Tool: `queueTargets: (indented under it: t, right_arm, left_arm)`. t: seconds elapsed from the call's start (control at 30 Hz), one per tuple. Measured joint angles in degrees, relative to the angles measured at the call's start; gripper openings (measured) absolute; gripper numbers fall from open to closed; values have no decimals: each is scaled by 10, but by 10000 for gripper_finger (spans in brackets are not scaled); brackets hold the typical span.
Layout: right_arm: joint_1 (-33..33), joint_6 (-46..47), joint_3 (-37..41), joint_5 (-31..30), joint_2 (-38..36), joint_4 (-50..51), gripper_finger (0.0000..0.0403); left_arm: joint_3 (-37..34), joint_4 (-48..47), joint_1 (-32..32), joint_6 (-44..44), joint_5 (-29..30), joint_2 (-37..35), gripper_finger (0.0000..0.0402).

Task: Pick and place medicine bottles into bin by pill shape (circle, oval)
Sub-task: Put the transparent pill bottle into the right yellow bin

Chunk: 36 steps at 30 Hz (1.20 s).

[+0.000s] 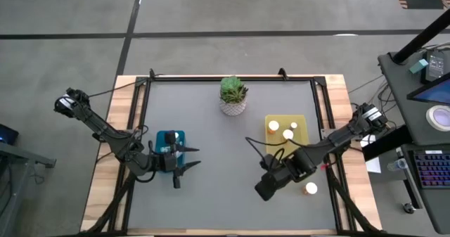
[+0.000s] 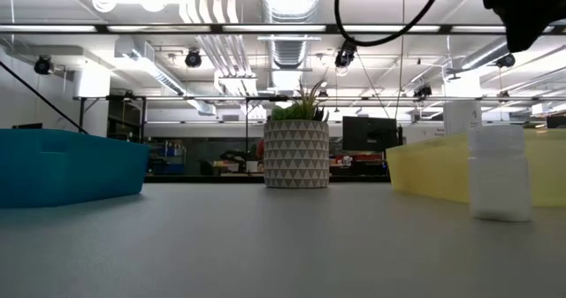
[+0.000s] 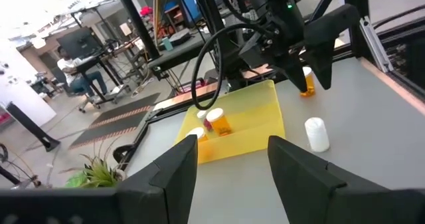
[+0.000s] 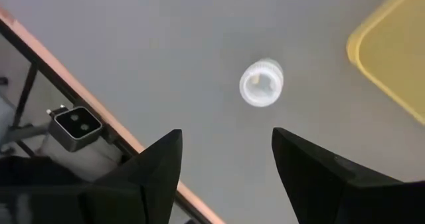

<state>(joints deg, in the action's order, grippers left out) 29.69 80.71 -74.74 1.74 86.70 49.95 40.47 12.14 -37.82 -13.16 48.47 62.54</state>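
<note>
While the right end effector (image 4: pixel 222 164) hangs with fingers spread wide and empty, a white bottle (image 4: pixel 261 83) stands upright on the counter (image 1: pixel 211 167) almost directly below, cap up. Nothing blocks a straight descent; the yellow bin (image 1: pixel 274 121), holding 3 bottles, lies just beyond. Left end effector (image 1: pixel 188 158), also wide, waits by the blue bin (image 1: pixel 171 136).

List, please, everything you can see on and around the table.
Yellow bin: one, right side.
Teal bin: one, left side.
Binned bottles: three, white-capped, in yellow bin.
White bottle: one, on table beside yellow bin.
Amber bottle: one, on table, front right.
Succulent pot: one, white, back centre.
Person: one, seated in the room beyond.
Left gripper: open, by teal bin.
Right gripper: open, above white bottle.
</note>
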Motion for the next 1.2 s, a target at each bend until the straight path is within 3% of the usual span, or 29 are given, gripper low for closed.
queueTargets:
  t: [0.2, 0.43, 0.8, 1.2]
  right_arm:
    - [7, 62, 0, -2, 3, -7, 223]
    - [7, 89, 0, -1, 36, -81, 223]
    - [7, 129, -88, -15, 90, 85, 223]
    - [-5, 144, -94, -19, 132, 98, 223]
  left_arm:
    - [0, 6, 1, -53, 1, 0, 169]
    - [0, 17, 4, -117, 5, 0, 169]
    - [-1, 88, 6, -262, 17, -1, 169]
    - [-9, 79, 6, -263, 31, -1, 169]
